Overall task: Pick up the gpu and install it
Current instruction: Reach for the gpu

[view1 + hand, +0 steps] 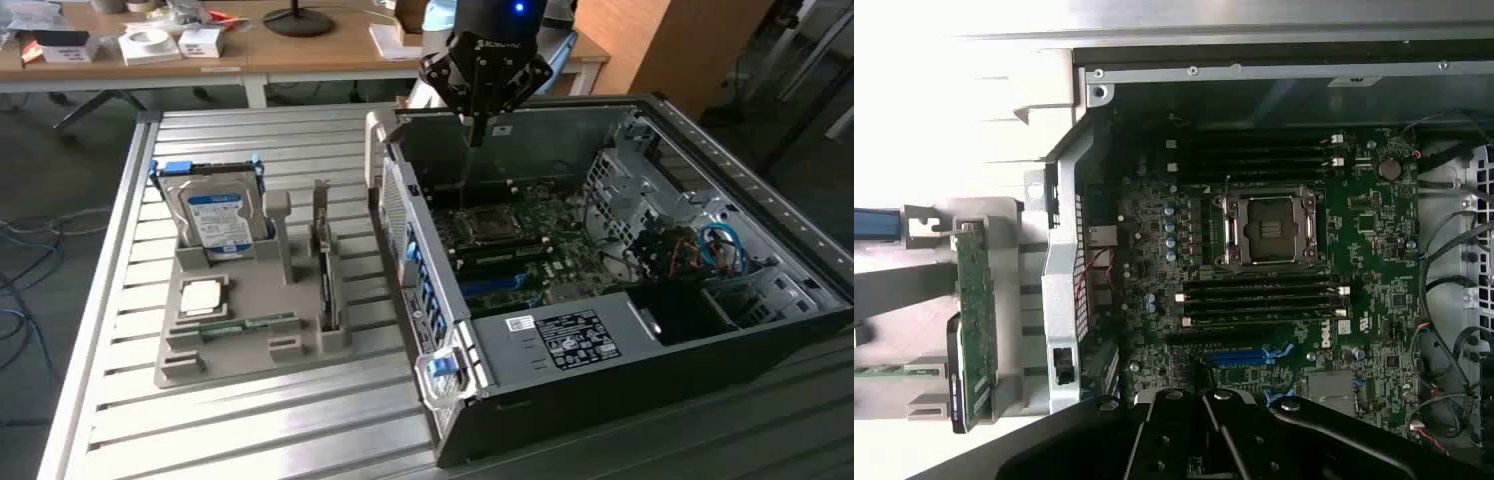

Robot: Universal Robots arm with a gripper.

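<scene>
Well, the gpu stands up on its thin edge in a slot of the gray holder. The holder lies on the metal table, and the gpu is at the side of it nearest the computer case. The wrist view sees the gpu from above, just outside the case wall. Nothing is touching it.

Next to the gpu, toward the exterior view's left, a hard drive with a blue label leans in the same holder. A small square chip and a green memory stick lie flat in front of the drive.

The case lies on its side with its cover off, so you can see the green board inside. A square socket sits in the middle of the board.

The gripper hangs over the open case, well apart from the gpu. Its fingers are pressed together and they hold nothing. In the wrist view the gripper points down at the board.
</scene>
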